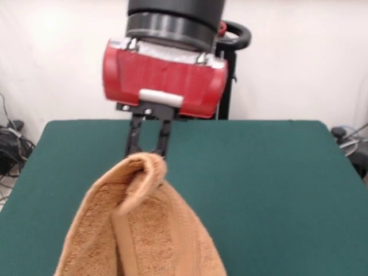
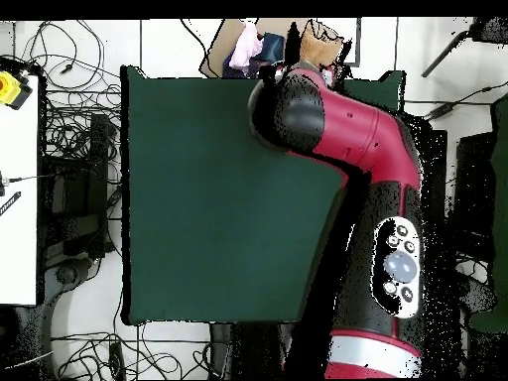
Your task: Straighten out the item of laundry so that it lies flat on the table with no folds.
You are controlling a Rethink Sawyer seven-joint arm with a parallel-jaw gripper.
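The peach terry towel (image 1: 144, 230) hangs from my gripper (image 1: 148, 153), bunched into a peak at the top and spreading downward out of the picture's bottom. A woven band runs down its middle. The gripper is shut on the towel's top fold and holds it above the dark green table (image 1: 264, 184), near the table's front edge. In the overhead view the red arm (image 2: 342, 129) hides the gripper. Only a peach bit of the towel (image 2: 319, 42) shows past the table's (image 2: 208, 198) top edge.
The robot's pedestal (image 1: 230, 69) stands behind the table's far edge. Cables lie on the floor at the left (image 1: 11, 144). In the overhead view a pink object (image 2: 245, 45) on a cardboard piece lies beyond the table's top edge, and a white bench (image 2: 18, 189) stands left.
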